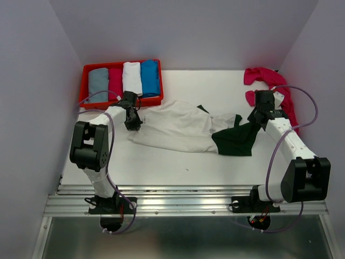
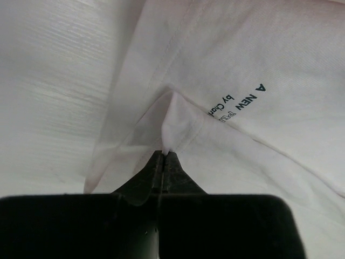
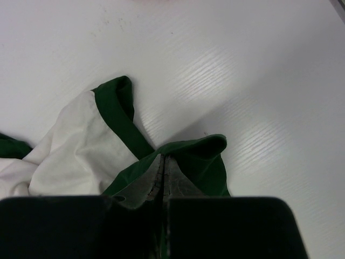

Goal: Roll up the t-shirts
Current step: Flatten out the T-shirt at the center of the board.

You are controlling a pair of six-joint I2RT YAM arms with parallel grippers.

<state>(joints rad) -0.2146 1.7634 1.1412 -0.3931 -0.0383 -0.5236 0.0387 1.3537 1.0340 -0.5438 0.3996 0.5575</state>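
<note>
White t-shirt (image 1: 178,127) spread crumpled between the arms, left gripper (image 2: 163,156) clenched on a fold of its white cloth, right gripper (image 3: 162,159) clenched on its green sleeve (image 3: 207,162), pink t-shirts (image 1: 267,81) heaped far right, red tray (image 1: 86,73) far left.

You see one white t-shirt (image 1: 178,127), two claws; four rolls (image 1: 132,78) in one red tray (image 1: 85,81) beyond left claw (image 1: 133,127); one pink heap (image 1: 261,75) beyond right claw (image 1: 253,120).
</note>
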